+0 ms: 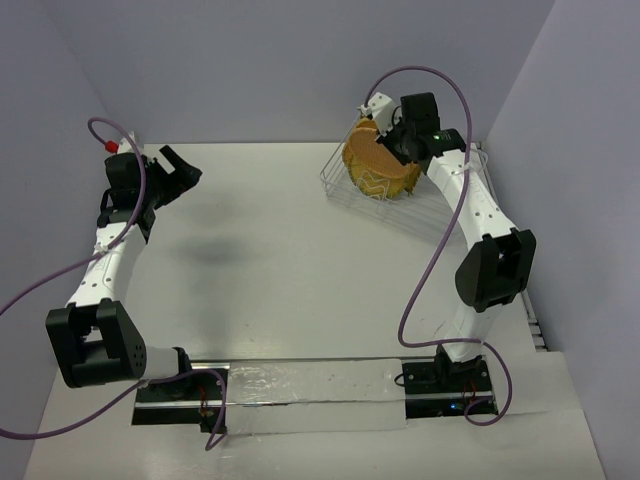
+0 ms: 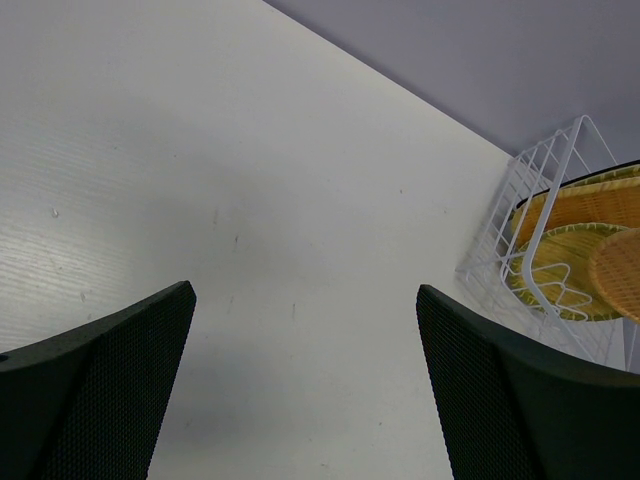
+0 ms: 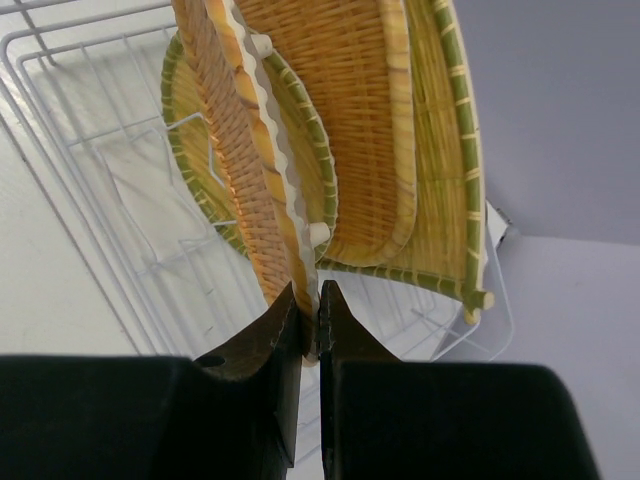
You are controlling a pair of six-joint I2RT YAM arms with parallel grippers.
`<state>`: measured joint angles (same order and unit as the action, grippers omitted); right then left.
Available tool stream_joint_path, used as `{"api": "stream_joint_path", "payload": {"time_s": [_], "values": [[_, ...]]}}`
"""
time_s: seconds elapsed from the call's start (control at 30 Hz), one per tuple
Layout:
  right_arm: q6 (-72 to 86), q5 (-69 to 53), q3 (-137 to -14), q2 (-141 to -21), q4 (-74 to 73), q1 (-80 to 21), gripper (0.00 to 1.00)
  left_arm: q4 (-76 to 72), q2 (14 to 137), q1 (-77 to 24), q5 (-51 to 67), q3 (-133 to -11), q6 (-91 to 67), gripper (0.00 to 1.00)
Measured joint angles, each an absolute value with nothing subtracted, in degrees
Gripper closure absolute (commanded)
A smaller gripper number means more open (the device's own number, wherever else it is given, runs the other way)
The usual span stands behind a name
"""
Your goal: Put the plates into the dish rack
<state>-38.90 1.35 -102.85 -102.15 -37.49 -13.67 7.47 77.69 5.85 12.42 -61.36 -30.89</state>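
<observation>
Woven yellow-orange plates (image 3: 370, 130) upright in rack (image 1: 338, 190)

The woven plates (image 1: 378, 168) stand on edge, close together, in the pale wire dish rack (image 1: 336, 186) at the far right of the table (image 1: 260, 260). My right fingers (image 3: 262, 350) pinch the scalloped rim of the nearest orange plate (image 3: 240, 170).

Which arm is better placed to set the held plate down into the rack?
Right. The right tool is shut on the rim of the orange plate, at the rack. The left tool hangs open and empty across the table.
</observation>
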Motion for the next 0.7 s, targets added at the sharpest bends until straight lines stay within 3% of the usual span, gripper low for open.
{"api": "stream_joint_path", "payload": {"time_s": [0.7], "values": [[-43.36, 1.18, -98.37, -102.22, -36.26, -14.39, 1.00, 7.07, 77.76, 5.85, 13.52, -60.75, -30.92, 0.01]]}}
